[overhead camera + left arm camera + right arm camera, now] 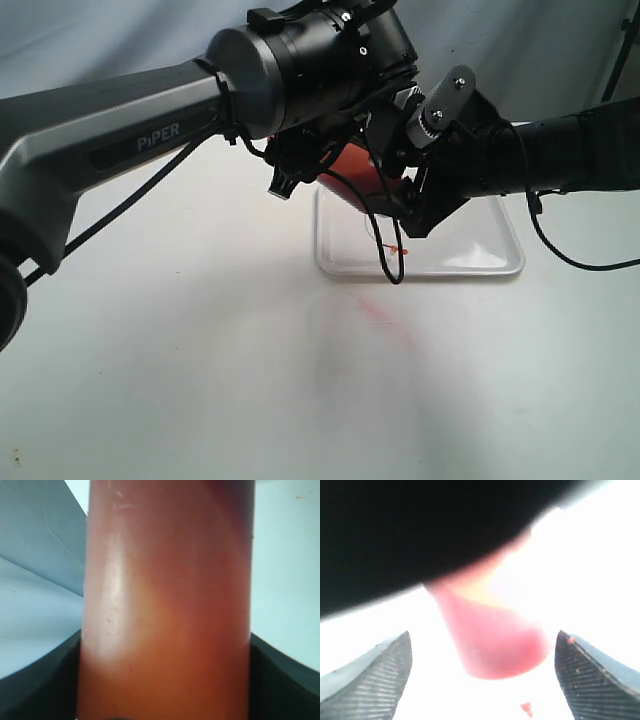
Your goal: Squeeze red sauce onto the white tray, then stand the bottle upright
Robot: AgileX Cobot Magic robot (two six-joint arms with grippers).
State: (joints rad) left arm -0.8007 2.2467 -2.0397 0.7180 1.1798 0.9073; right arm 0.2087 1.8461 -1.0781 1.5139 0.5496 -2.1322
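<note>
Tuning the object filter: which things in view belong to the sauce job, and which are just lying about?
Job: bottle; white tray; red sauce.
Lying about: faint pink smear on the table; backdrop cloth.

The translucent red-orange bottle (355, 168) is hanging tilted over the white tray (500, 268), where a sauce drop (394, 248) is lying.

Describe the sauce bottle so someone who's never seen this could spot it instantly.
Find the white tray on the pale table. Above it, where the grey left arm meets the black right arm, hangs the bottle: the only red-orange translucent cylinder, held off the surface.
</note>
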